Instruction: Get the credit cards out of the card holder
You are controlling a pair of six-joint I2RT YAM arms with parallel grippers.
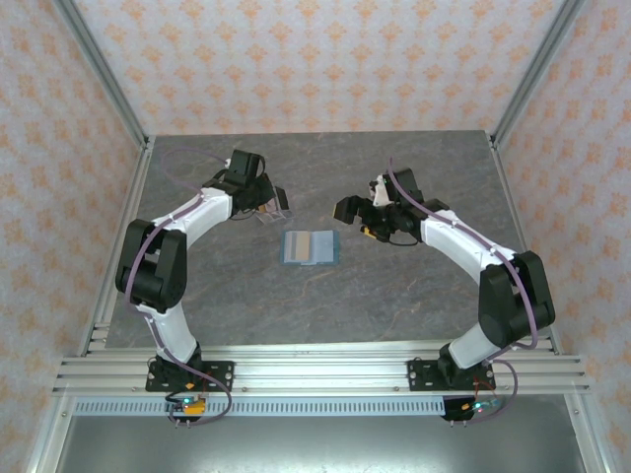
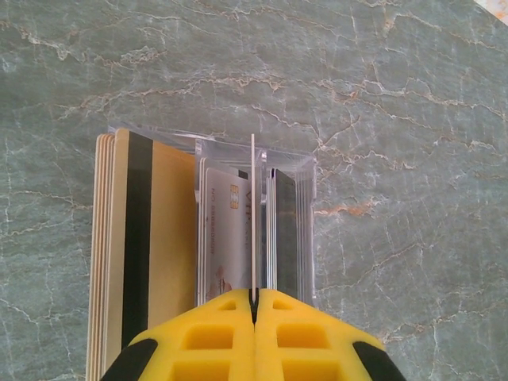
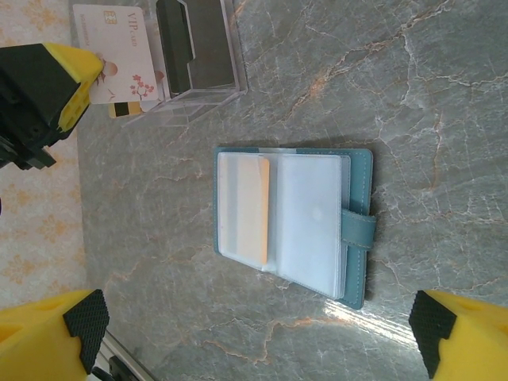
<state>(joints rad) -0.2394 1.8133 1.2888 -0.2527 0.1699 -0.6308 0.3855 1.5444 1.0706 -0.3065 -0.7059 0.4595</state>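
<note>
While your left gripper (image 2: pixel 254 298) pinches a pale card (image 3: pixel 127 55) edge-on above the clear card stand (image 2: pixel 305 222), your right gripper (image 3: pixel 255 329) hangs with jaws wide and empty. Between the two, a little toward the bases, lies the card holder (image 3: pixel 359 182), open flat on the table (image 3: pixel 444 95), long axis left to right, an orange card (image 3: pixel 252 208) in the panel away from its clasp. I judge the free right arm better placed.
</note>
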